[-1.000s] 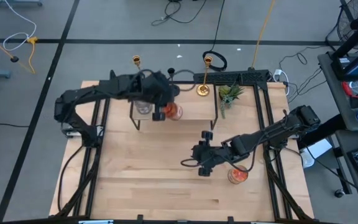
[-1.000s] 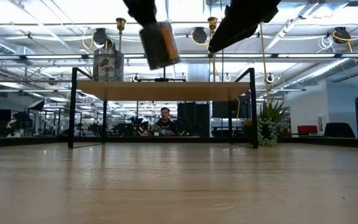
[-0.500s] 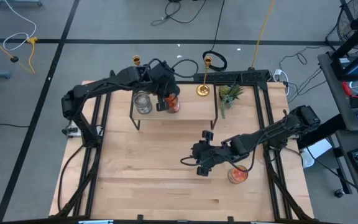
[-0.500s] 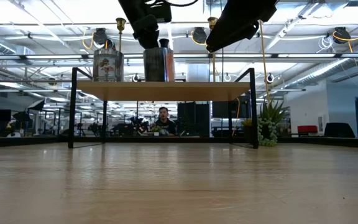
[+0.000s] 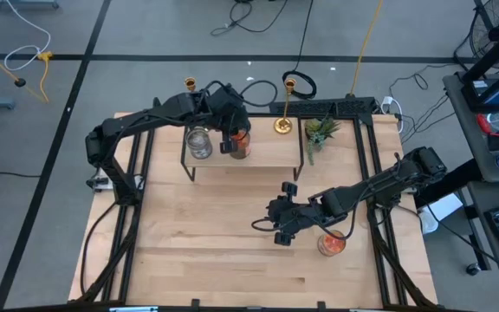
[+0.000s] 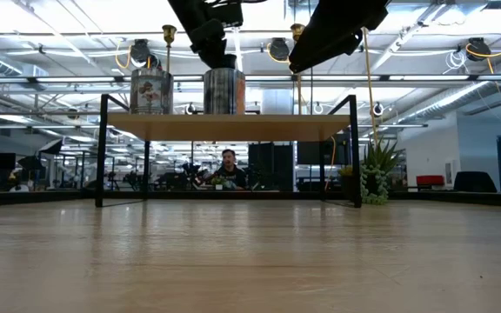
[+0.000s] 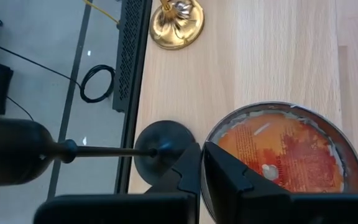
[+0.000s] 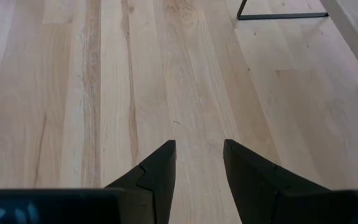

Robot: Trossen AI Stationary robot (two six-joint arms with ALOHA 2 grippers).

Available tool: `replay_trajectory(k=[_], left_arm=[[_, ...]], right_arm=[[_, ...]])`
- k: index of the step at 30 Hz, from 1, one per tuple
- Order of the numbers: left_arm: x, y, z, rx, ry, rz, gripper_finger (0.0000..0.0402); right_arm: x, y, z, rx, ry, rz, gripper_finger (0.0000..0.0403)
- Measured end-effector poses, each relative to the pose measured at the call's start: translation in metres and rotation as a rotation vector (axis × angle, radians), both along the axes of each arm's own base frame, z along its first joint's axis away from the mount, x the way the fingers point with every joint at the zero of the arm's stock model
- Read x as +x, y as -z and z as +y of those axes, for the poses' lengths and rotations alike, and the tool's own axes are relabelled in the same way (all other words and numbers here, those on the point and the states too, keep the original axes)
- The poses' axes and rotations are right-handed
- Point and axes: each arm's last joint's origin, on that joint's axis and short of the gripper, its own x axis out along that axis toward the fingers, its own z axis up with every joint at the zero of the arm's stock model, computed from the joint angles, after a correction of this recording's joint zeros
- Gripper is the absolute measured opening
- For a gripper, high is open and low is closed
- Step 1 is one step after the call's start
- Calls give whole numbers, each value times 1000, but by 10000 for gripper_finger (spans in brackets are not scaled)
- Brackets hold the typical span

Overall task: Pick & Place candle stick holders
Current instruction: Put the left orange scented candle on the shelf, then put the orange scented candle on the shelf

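Observation:
My left gripper (image 5: 230,140) is shut on a glass jar of orange candle (image 5: 240,144) that stands on the raised wooden shelf (image 5: 271,154). The jar also shows in the low view (image 6: 223,91). A gold candlestick (image 5: 285,124) stands on its round base at the far edge; its base shows in the left wrist view (image 7: 176,26). A second gold one (image 5: 190,84) rises behind my left arm, its base hidden. The black candlestick (image 7: 163,147) stands on its round base just beyond the jar. My right gripper (image 5: 281,227) is open and empty over the table (image 8: 196,155). My left gripper holds the jar by its rim (image 7: 207,142) on the side nearest the black candlestick. One finger (image 7: 229,177) is inside the jar and one (image 7: 185,171) outside. The fingers come from above, pointing down. The jar stands upright with its bottom on the shelf.
A second glass jar (image 5: 199,143) stands on the shelf to the left of the held one. A small green plant (image 5: 319,132) stands at the shelf's far right. Another orange jar (image 5: 332,244) sits on the table under my right arm. A person (image 6: 230,165) sits beyond the table.
My left gripper has carried the jar toward the table's far edge and down. The jar hung tilted above the shelf's near side; it now stands upright on the shelf beside the other jar.

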Motion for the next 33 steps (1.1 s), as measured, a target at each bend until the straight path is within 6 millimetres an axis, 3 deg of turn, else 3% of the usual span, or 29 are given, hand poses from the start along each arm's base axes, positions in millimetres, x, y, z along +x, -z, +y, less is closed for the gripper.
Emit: replay_trajectory(k=[6,15,20,27,33], left_arm=[[2,0,-7,8,29,5,26],[-2,-14,-33,119,67,18,27],[-19,-38,-59,153,129,-38,26],[-58,-78,-97,-31,344,-248,26],[-82,-84,-120,-106,440,-212,26]], right_arm=[[0,0,0,0,0,0,130],[0,1,1,15,-17,11,130],[-4,2,7,67,-87,53,130],[-21,9,27,110,-193,191,130],[-55,-3,24,139,-109,325,130]])
